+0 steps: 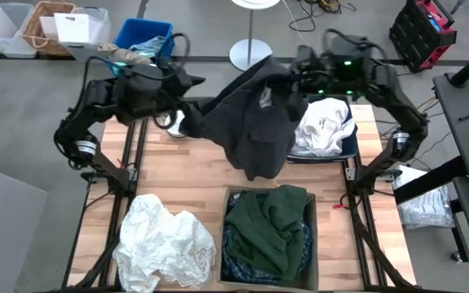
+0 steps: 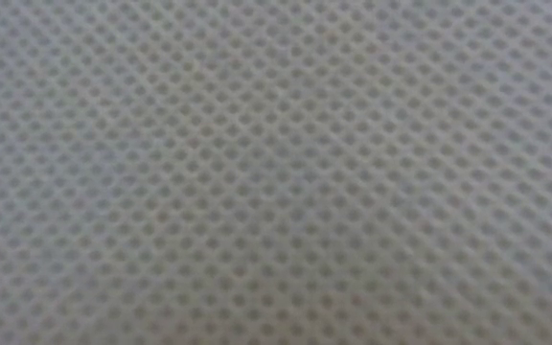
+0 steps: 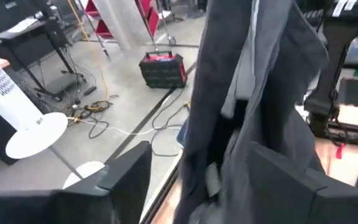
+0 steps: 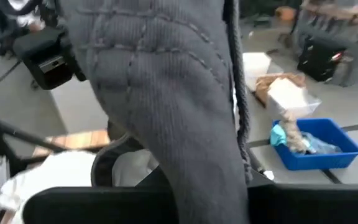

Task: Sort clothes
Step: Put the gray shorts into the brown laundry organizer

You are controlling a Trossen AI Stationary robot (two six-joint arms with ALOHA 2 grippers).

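Charcoal grey garment held aloft between the two arms, over the far half of the wooden tabletop (image 1: 177, 175).

The right gripper (image 1: 297, 77) is clamped on the charcoal grey fabric garment (image 1: 255, 122), which drapes down from it; the left gripper (image 1: 187, 102), beside the cloth's other edge, looks spread, its hold doubtful. To do this well, carry the garment clear of the white heap (image 1: 324, 126) and lower it onto the cardboard box of dark green clothing (image 1: 271, 228), letting no fold trail.

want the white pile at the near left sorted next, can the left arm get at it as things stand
Probably yes: the white pile lies uncovered on the left arm's side. The left gripper sits by the hanging charcoal garment, which the right gripper holds.
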